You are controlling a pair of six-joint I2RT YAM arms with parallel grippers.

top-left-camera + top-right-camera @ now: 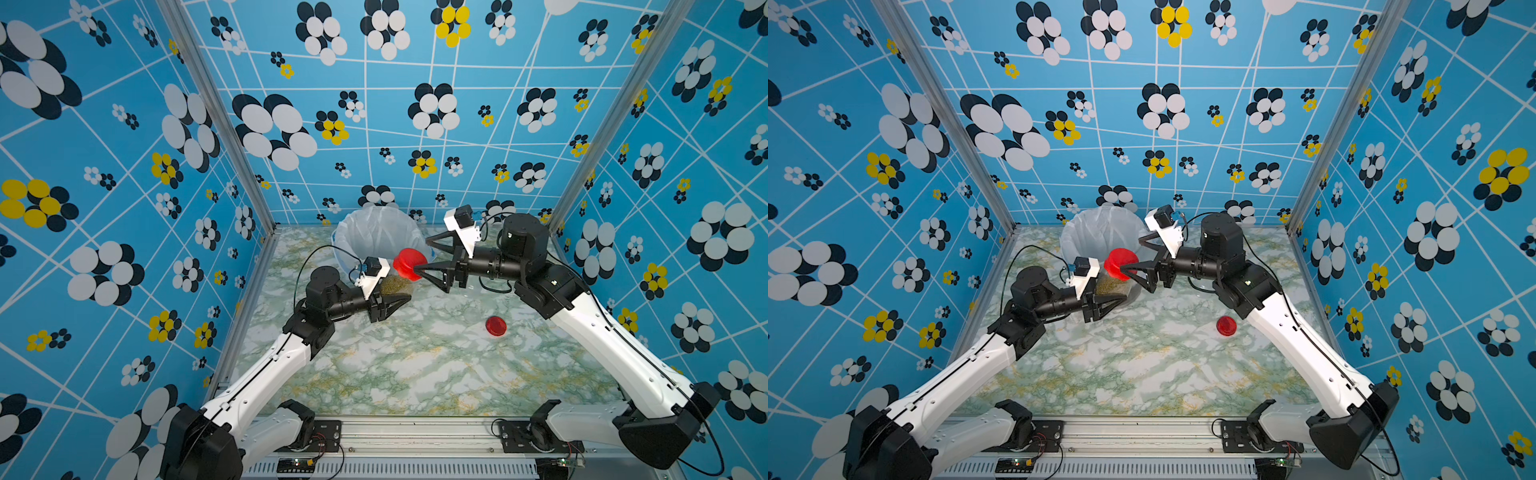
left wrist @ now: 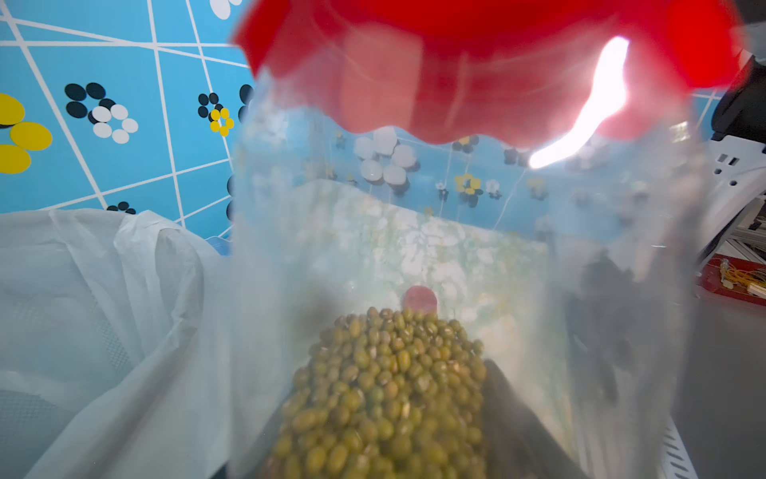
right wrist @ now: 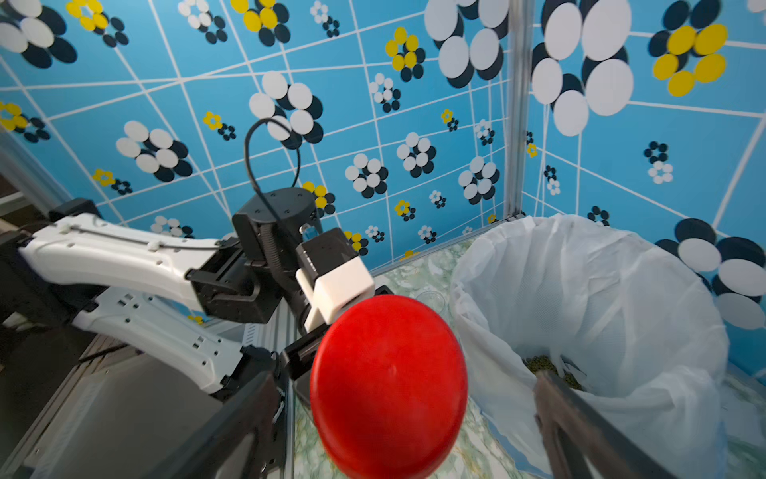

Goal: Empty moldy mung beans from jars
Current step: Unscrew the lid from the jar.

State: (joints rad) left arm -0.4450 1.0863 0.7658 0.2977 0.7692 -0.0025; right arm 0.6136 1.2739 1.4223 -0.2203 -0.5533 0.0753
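Gripping the jar near the bin, your left end effector likely steadies it for unscrewing; right end effector stands wide open around the lid, holding nothing.

Both top views look down from high at the front, over the arm bases, across the bench to the back wall, and they overlap almost wholly. Your left wrist camera peers through the jar from very close. Your right wrist camera faces the red lid closely, with the bin beyond. Both wrist views share the red lid and the bin.
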